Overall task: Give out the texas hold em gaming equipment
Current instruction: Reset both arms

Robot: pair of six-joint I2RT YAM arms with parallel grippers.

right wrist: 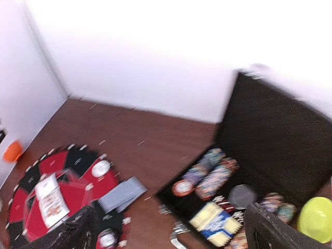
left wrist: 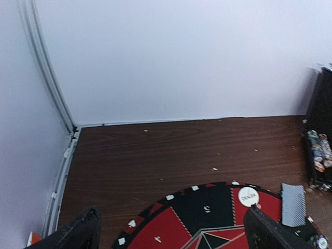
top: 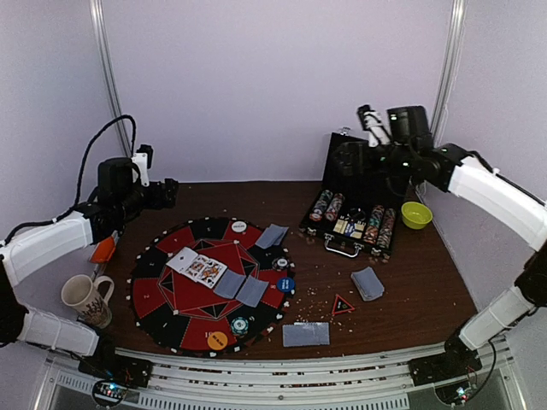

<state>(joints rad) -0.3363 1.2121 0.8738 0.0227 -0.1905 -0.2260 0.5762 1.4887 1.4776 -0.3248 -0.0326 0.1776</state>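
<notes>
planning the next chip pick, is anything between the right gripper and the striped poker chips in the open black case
Nothing visible does. The open right gripper hangs above the black hinged case, whose lid stands raised behind the rows of edge-striped poker chips. The wrist view, though blurred, looks down on them unobstructed.
</notes>
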